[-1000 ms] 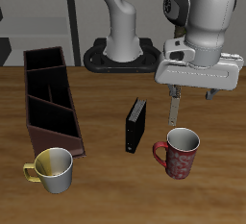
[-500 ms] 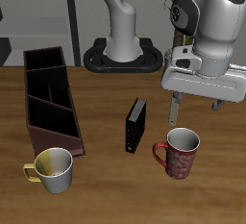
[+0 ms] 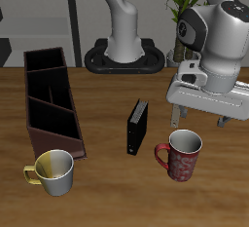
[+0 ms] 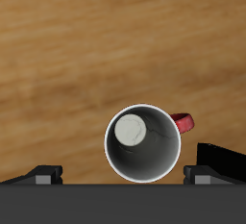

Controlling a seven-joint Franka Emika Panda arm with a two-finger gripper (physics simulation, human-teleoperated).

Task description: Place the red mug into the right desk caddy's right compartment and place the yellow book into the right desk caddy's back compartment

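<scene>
Two mugs, one caddy and one upright black book stand on the wooden table [image 3: 107,187], and one gripper [image 3: 197,119] hangs above it. No yellow book shows in either view.

The red mug [image 3: 181,156] is dark red with a mottled pinkish pattern and a pale grey inside. It stands upright near the table's front edge, its mouth open upward and its single handle pointing toward the black book [image 3: 137,127]. From the wrist view the mug [image 4: 143,143] appears as a round pale rim with a grey floor, and the red handle pokes out at one side.

The other mug [image 3: 53,171] is yellow and white, also upright, and sits just in front of the caddy's near end.

The caddy [image 3: 51,99] is a long dark maroon box with a black inside, running from the front toward the back of the table. Dividers split it into several sections, all of which look empty. The red mug is well apart from it, with the black book between them.

The gripper hovers just above and slightly behind the red mug without touching it. Both fingers are seen in the exterior view; in the wrist view the finger tips sit wide apart on either side of the mug, so the gripper is spread and holds nothing.
</scene>
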